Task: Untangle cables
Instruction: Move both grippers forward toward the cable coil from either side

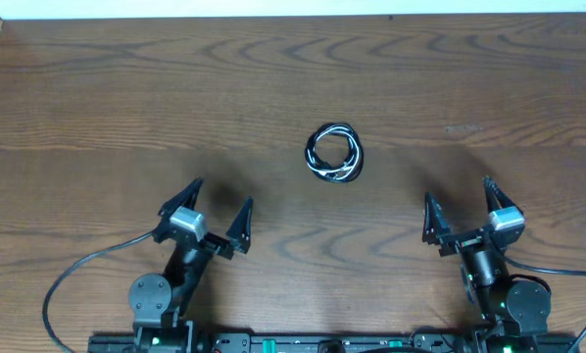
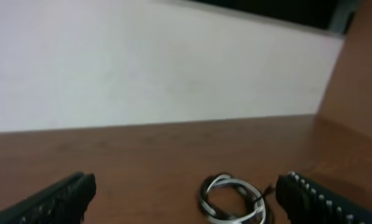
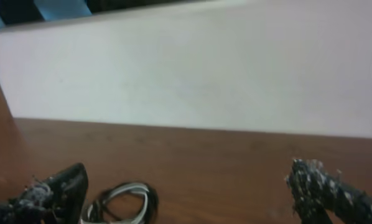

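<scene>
1. Looks like the untangling hasn't started. The cables (image 1: 334,154) sit in one small coiled bundle, black strands with a white one woven through. It's around the middle of the table (image 1: 126,98).
2. Both arms are moving at the near edge, one on each side of the bundle and well apart from it.
3. Left gripper (image 1: 222,194): jaws spread wide, holding nothing, aimed forward and angled a bit inward. Its wrist cam shows the coil low between the fingers, nearer the right one.
4. Right gripper (image 1: 459,189): same deal, wide open and empty. Its wrist cam has the coil low on the left, beside that finger.
5. Next move, I'd guess: one arm reaches in and pinches a single strand at the coil's edge. The other grabs a different strand, then they pull apart.
6. The strands are thin and lie flat on the wood, so the pinch probably has to come in low and precise.
7. Plug ends are too small to make out.
</scene>
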Robot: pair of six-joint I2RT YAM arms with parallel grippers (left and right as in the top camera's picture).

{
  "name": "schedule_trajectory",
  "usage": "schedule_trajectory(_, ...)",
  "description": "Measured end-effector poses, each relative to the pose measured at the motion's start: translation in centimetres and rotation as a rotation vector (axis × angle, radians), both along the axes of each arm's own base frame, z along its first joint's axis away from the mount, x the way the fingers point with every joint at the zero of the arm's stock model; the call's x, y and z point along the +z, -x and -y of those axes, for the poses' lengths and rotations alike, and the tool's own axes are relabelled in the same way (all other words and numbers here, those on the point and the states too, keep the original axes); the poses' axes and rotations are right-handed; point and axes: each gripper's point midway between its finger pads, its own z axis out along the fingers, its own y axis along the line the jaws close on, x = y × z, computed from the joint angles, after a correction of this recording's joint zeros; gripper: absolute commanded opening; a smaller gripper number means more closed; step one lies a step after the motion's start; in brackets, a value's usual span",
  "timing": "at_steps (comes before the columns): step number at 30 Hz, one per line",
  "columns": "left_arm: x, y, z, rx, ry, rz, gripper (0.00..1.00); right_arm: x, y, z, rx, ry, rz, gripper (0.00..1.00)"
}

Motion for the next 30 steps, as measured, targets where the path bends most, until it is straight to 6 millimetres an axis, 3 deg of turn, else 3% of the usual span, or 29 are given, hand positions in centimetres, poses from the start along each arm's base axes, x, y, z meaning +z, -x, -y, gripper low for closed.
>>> schedule_trajectory(5, 1.6, -0.9, 1.2, -0.047, 0.011, 0.073, 0.98, 2.3, -0.5, -0.6, 0.03, -0.007, 0.091, 0.99)
schedule_trajectory(9, -0.1, -2.7, 2.8, -0.106, 0.007, -0.027, 0.98, 2.9, -1.3, -1.5, 0.075, -0.004, 0.123, 0.99)
schedule_trajectory(12, -0.4, -4.5, 4.6, -0.183, -0.004, -0.108, 0.98, 1.8, -2.5, -2.5, 0.123, 0.009, 0.073, 0.99)
schedule_trajectory(15, 0.8, -7.1, 6.6, -0.281, -0.014, -0.19, 0.98, 0.9, -4.9, -4.2, 0.213, 0.029, -0.041, 0.99)
schedule_trajectory(19, 1.2, -9.4, 8.1, -0.358, -0.025, -0.347, 0.98, 2.3, -8.2, -6.3, 0.334, 0.042, -0.155, 0.99)
schedule_trajectory(25, 2.2, -9.8, 8.5, -0.403, -0.141, -0.551, 0.98, 5.8, -13.5, -7.9, 0.488, 0.044, -0.323, 0.99)
schedule_trajectory(30, 5.1, -10.2, 7.9, -0.383, -0.252, -0.586, 0.98, 7.7, -16.1, -9.3, 0.599, 0.051, -0.45, 0.99)
